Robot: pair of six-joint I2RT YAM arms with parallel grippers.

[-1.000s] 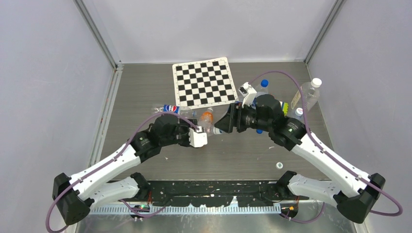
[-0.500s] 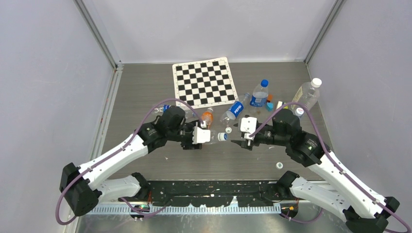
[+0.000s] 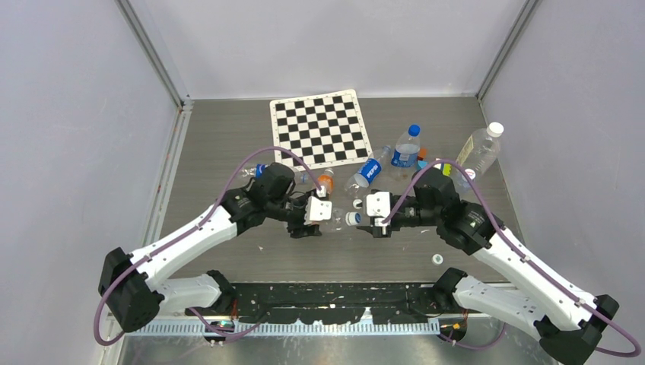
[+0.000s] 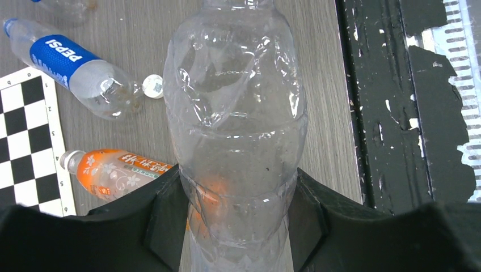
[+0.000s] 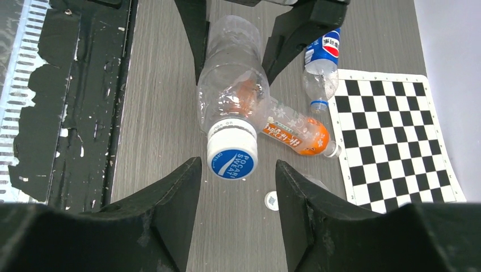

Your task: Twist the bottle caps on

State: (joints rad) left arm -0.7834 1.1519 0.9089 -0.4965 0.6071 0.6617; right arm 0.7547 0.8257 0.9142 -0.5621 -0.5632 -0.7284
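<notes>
- The left gripper [image 4: 235,195] is pinching the clear bottle [image 4: 235,102] round its lower body. It is holding it on its side over the middle of the worktop [image 5: 164,85], a little toward the near edge, with the neck pointing at the right arm.
- The blue-and-white cap [image 5: 231,156] is sitting on that bottle's neck.
- The right gripper [image 5: 237,161] is standing spread, one finger on each side of the cap. A gap is showing on both sides, so it is not gripping anything yet.
- The step in hand looks to me like the approach for the twist: cap on the neck, fingers lining up round it.
- The next move, as I judge it, is calling for a square close on the cap's rim. Then the wrist needs to turn while the left grip is stopping the bottle from rolling. The thin plastic may dent or slip under that.
- A loose white cap [image 5: 271,200] is lying on the worktop close by the orange bottle [image 5: 295,133]. A Pepsi bottle [image 5: 320,62] is lying beyond it, along the checkerboard [image 5: 397,141] edge. Both bottles are on their sides.
- The cap is covering the neck threads, so I cannot tell whether it is threaded on or only resting there.
- The left fingers are cutting off the clear bottle's base.
- From above, the cap is showing plainly between the two grippers.
- Whether the orange and Pepsi bottles are capped is hard to make out.
</notes>
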